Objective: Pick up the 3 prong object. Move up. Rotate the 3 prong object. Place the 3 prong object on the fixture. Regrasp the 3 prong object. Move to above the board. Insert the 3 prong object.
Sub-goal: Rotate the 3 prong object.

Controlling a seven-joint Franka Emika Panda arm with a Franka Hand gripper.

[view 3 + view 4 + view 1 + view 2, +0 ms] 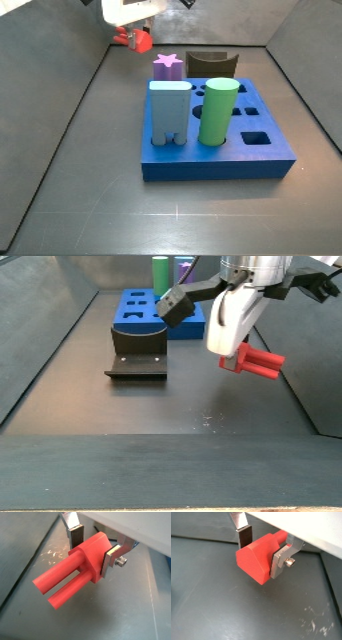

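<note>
My gripper (242,349) is shut on the red 2 prong object (258,361) and holds it in the air above the dark floor, right of the fixture (138,364). In both wrist views the silver fingers sit on either side of the red block (90,552) (256,557), and in a wrist view the round prongs (63,584) stick out sideways. In a side view the gripper (134,36) and the red piece (135,41) are at the back left, behind the blue board (261,155). The dark fixture (210,63) stands behind the board.
A purple star-topped peg (167,64), a light blue block (168,112) and a green cylinder (218,112) stand in the board (134,308). The cylinder also shows in a side view (160,270). Grey walls close in the floor on the sides.
</note>
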